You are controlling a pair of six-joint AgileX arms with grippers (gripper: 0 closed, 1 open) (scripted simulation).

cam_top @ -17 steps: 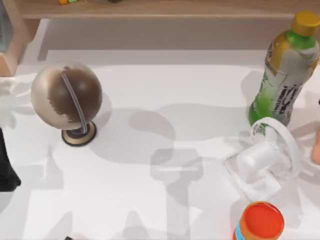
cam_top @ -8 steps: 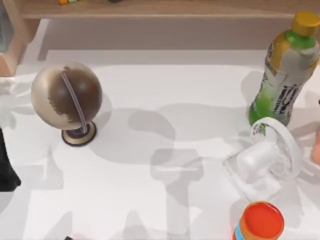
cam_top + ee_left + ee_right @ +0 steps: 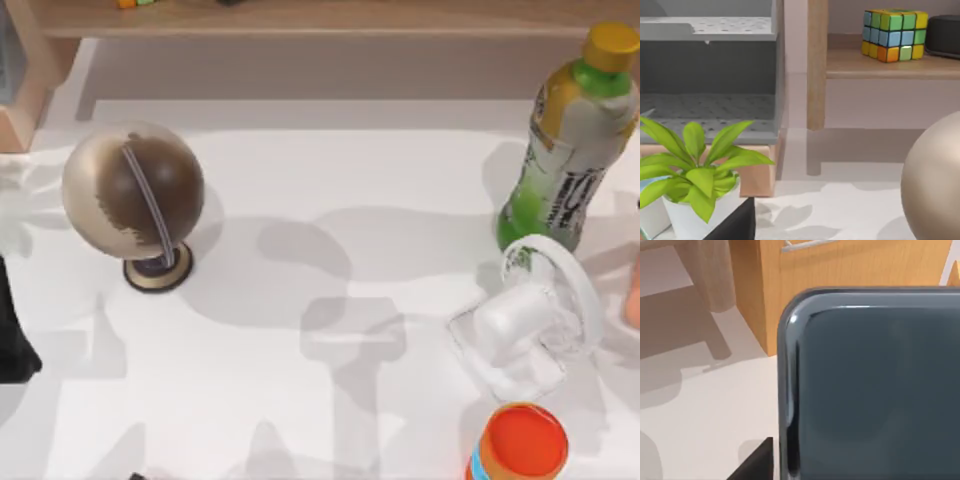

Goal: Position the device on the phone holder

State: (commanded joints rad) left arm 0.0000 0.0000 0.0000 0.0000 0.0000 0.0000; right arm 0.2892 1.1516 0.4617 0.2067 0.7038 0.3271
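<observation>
1. Leftmost, my left arm (image 3: 10, 340) is a dark shape at the bench's (image 3: 330, 190) left edge, parked just below the globe. I cannot tell whether the left gripper is open or closed.
2. From the left wrist, a leafy green plant (image 3: 695, 170) in a white pot stands before a grey rack (image 3: 707, 75). Beyond a wooden post (image 3: 816, 65), a coloured puzzle cube (image 3: 894, 34) sits on a shelf beside a dark rounded box (image 3: 945, 35).
3. Next comes the globe (image 3: 133, 190), brown and beige, upright on its round base (image 3: 157, 270) on the left part of the bench. Its pale curve also bulges in at the left wrist view's edge.
4. Only shadows lie on the white middle of the bench.
5. Right of the middle, the phone holder (image 3: 525, 325) is white and partly see-through, with a ringed back and a flat foot. It stands between the bottle behind it and the can in front.
6. A green bottle (image 3: 575, 140) with a yellow cap stands tall, near the holder.
7. An orange-topped can (image 3: 520, 442) is at the bench's front edge, just beside the holder's foot.
8. The device (image 3: 875, 390), seen from the right wrist, sits very close before that camera. Its glossy slate-grey face and one rounded corner are turned toward the lens, with the pale bench and a wooden cabinet (image 3: 840, 265) beyond. It is hard by the right gripper, but I cannot tell whether that gripper is closed on it.
</observation>
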